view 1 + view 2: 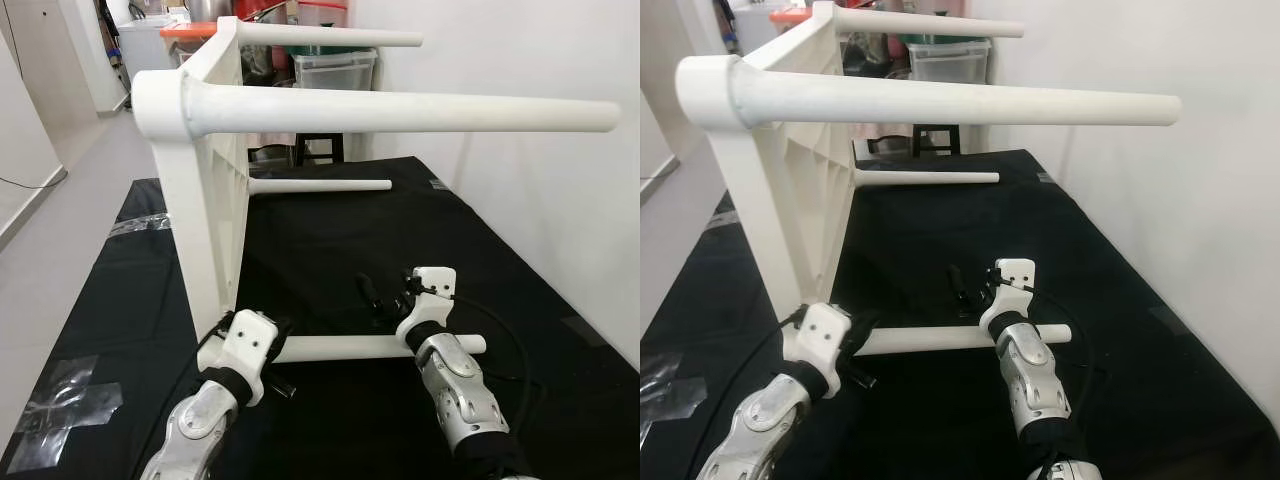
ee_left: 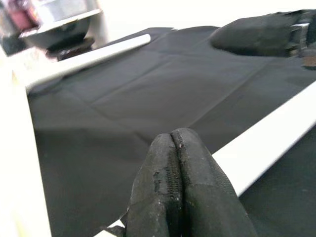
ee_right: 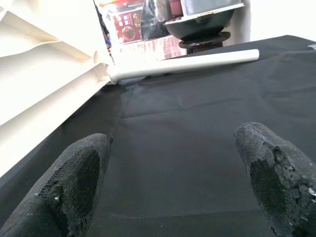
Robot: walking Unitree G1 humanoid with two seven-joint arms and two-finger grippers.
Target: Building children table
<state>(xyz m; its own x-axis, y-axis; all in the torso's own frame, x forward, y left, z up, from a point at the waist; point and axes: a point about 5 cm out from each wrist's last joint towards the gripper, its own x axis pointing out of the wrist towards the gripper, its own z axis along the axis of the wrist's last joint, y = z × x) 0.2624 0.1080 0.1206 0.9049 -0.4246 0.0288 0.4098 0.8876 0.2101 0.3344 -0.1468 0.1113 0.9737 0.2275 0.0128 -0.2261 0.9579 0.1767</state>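
I see the white children's table [image 1: 205,190] tipped on its side on the black mat [image 1: 400,230]. My left gripper [image 2: 178,187] is clenched empty (beside the lowest leg [image 1: 340,347]); my right gripper [image 3: 173,173] spread wide.

The white plastic children's table [image 1: 205,190] lies tipped on its side on the black mat, its ribbed underside facing right. Three legs show screwed in and point right: a near upper leg [image 1: 400,110], a far upper leg [image 1: 330,38] and a far lower leg [image 1: 320,186]. The fourth leg [image 1: 340,348] is screwed in too, at the table's lower near corner.
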